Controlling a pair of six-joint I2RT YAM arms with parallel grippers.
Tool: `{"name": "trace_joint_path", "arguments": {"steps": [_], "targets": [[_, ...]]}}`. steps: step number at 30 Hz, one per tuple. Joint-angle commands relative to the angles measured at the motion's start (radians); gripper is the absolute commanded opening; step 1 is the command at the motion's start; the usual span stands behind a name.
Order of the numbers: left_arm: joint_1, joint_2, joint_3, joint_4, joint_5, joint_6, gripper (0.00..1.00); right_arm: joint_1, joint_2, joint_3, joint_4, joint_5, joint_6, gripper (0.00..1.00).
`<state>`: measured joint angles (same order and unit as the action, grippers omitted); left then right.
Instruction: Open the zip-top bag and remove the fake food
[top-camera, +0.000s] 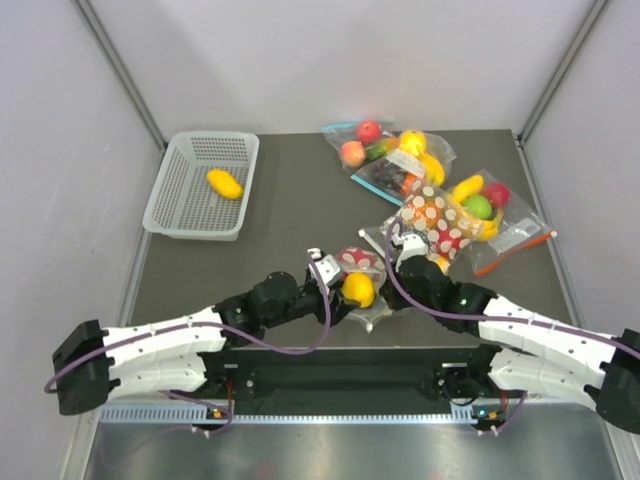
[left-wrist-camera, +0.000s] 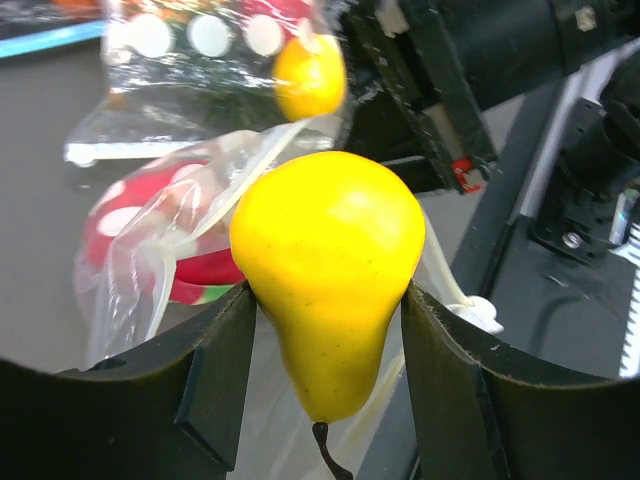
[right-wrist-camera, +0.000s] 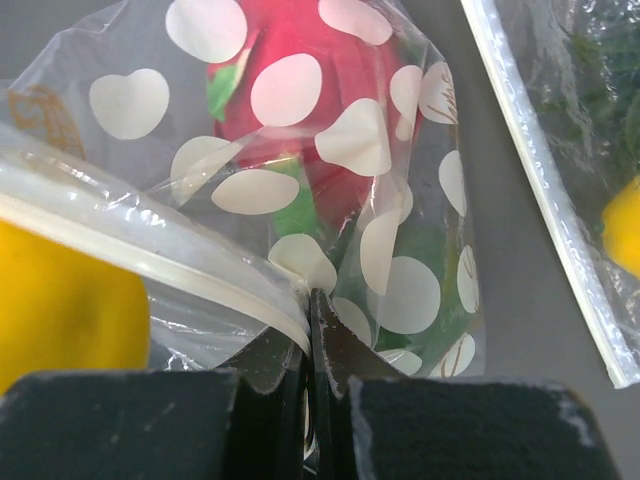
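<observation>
- Gripped a yellow pear (left-wrist-camera: 330, 240) in the left pincer (left-wrist-camera: 328, 300), fingers (left-wrist-camera: 215, 385) pressed against both of its flanks, stem end pointing back toward the wrist.
- Pinched the white zip edge of the zip-top bag (right-wrist-camera: 400, 290) in the right pincer (right-wrist-camera: 312, 330), jaws together on the plastic with no gap showing.
- Found the bag's open mouth just ahead and to the right of the left pincer, with loose film touching the pear.
- Saw a red piece (right-wrist-camera: 335, 70) with green leaves inside the bag, straight ahead of the right pincer, lying on the bench (top-camera: 290, 200).
- Saw a yellow mass through the plastic, hard left of the right pincer; could not tell which piece.
- From above, placed the bag (top-camera: 362, 262) between the left pincer (top-camera: 345, 290) and the right pincer (top-camera: 395, 248), with the pear (top-camera: 358, 290) at its near edge.
- Noted a second dotted bag (top-camera: 435, 215) just beyond the right pincer, showing orange through it.
- Noted clear bags (top-camera: 390, 150) of toy fruit farther beyond it.
- Noted a basket (top-camera: 170, 195) well beyond and left of the left pincer, holding a yellow piece (top-camera: 225, 183).
</observation>
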<state>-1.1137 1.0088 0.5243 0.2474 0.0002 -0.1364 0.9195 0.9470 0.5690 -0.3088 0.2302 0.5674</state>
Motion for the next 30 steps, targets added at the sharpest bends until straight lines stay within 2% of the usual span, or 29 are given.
{"name": "trace_joint_path", "arguments": {"steps": [1,10,13,16,21,22,24,25,26,28,30], "targets": [[0.000,-0.044,0.014,0.003,-0.106,0.007,0.06,-0.016,0.004,-0.006,0.062,-0.005,-0.012,0.00],[0.135,-0.010,0.129,0.085,-0.006,0.015,0.06,-0.016,-0.004,-0.012,0.074,-0.009,-0.011,0.00],[0.300,-0.007,0.178,0.121,0.108,-0.034,0.06,-0.016,-0.001,0.000,0.079,-0.005,-0.018,0.00],[0.405,-0.001,0.207,0.127,0.167,-0.065,0.07,-0.019,0.010,0.009,0.091,-0.008,-0.027,0.00],[0.630,0.028,0.307,0.049,0.144,-0.064,0.08,-0.024,0.026,0.026,0.108,-0.020,-0.041,0.00],[0.726,0.036,0.319,0.041,0.141,-0.096,0.08,-0.025,0.032,0.026,0.114,-0.028,-0.043,0.00],[0.831,0.065,0.325,0.041,0.135,-0.135,0.08,-0.030,0.033,0.031,0.117,-0.032,-0.047,0.00],[0.939,0.077,0.321,0.047,0.136,-0.159,0.10,-0.030,0.035,0.035,0.123,-0.035,-0.052,0.00],[0.989,0.102,0.316,0.055,0.132,-0.205,0.14,-0.031,0.038,0.038,0.123,-0.040,-0.054,0.00],[1.105,0.134,0.301,0.056,0.104,-0.226,0.15,-0.033,0.041,0.049,0.129,-0.048,-0.061,0.00],[1.161,0.180,0.295,0.033,0.061,-0.229,0.21,-0.034,0.049,0.055,0.132,-0.051,-0.066,0.00]]}}
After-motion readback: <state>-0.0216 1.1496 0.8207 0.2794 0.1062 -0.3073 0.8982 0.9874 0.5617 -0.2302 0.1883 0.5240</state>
